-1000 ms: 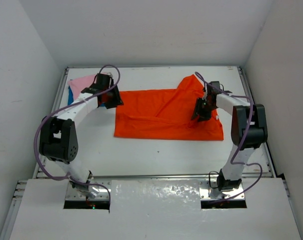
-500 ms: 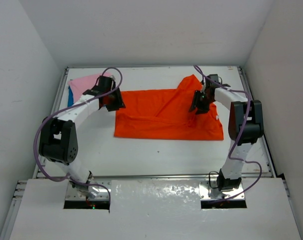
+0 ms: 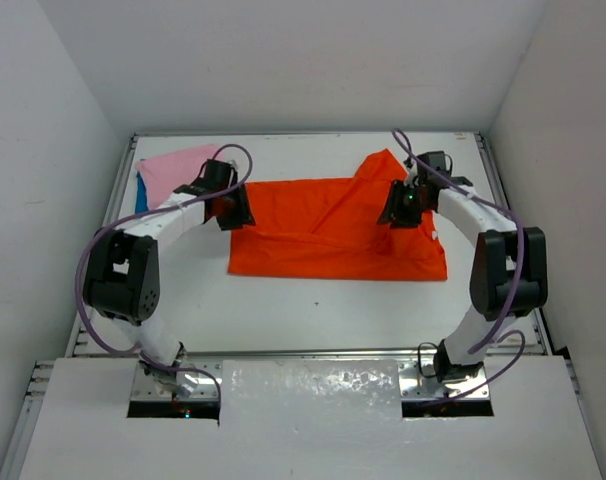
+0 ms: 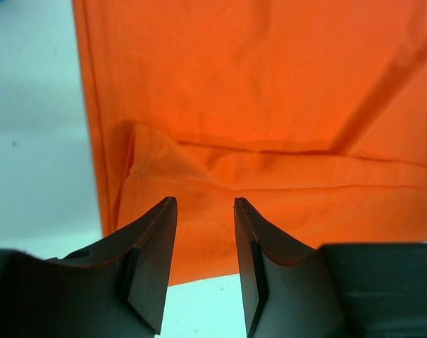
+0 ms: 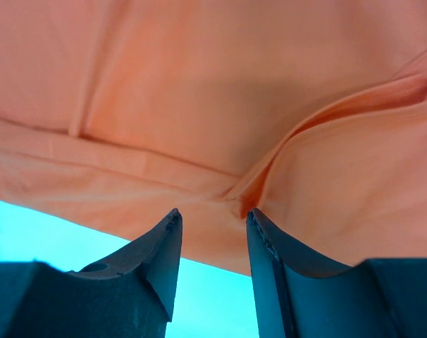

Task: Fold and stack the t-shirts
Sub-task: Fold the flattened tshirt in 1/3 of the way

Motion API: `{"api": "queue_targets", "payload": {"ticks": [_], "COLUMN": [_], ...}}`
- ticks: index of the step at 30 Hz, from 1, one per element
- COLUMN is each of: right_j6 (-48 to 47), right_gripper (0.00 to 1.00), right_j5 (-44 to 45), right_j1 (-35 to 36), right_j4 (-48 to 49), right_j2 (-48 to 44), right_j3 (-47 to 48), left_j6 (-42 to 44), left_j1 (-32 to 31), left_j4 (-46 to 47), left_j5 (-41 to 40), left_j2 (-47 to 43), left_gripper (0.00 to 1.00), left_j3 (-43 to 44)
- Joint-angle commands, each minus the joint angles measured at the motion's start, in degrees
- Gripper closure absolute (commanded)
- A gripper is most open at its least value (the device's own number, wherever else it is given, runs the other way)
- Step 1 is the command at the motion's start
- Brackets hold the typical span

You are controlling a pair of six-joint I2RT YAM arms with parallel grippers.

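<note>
– At the left edge of the orange-red t-shirt [image 3: 323, 235], what is the left gripper [image 4: 203, 204] doing?

– It hangs just over the cloth with its jaws parted by a narrow gap. From the left wrist camera, the two dark fingers [image 4: 153, 246] frame a flat fold of the shirt near its side hem. The gap between them shows only orange cloth further off and a strip of the table [image 3: 313, 300]. No cloth is pinched.

– And the right gripper [image 5: 212, 215]?

– Much the same: jaws apart, about as wide as the left's. It sits over the right part of the shirt, just below the raised corner that points to the far edge. A ridge of cloth runs down toward the gap and ends right at the fingertips. Whether the tips touch it I cannot tell, but no cloth is clamped between them.

– Where does the shirt itself lie?

– Spread across the middle of the table, wrinkled, with diagonal creases and its far right corner bunched up toward the back.

– And the other shirts?

– The light pink t-shirt [image 3: 178, 165] lies at the far left corner, just beyond the left arm [image 3: 163, 215]. A sliver of the blue t-shirt [image 3: 141, 192] shows at its left edge, seemingly beneath it. Both are near the orange one but apart from it, and neither gripper touches them.
</note>
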Motion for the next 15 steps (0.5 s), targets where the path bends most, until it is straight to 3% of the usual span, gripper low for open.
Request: {"api": "queue_targets", "payload": {"ticks": [1, 7, 15], "right_j6": [1.4, 3.5, 1.9], "right_gripper": [0.59, 0.59, 0.59], "right_j5": [-2.4, -3.5, -3.7], "right_j1": [2.4, 4.0, 4.0], "right_j4": [2.9, 7.7, 4.7], "right_j2": [0.7, 5.7, 16.0], "right_j3": [-3.6, -4.3, 7.2], "left_j6": [1.1, -0.7, -1.0], "left_j1": [-0.4, -0.4, -0.6], "left_j4": [0.8, 4.9, 4.7], "left_j5": [-1.5, 0.6, -0.5], "left_j2": [-1.7, -0.4, 3.3], "left_gripper": [0.64, 0.64, 0.64], "left_j3": [-4.0, -10.1, -10.9]}}
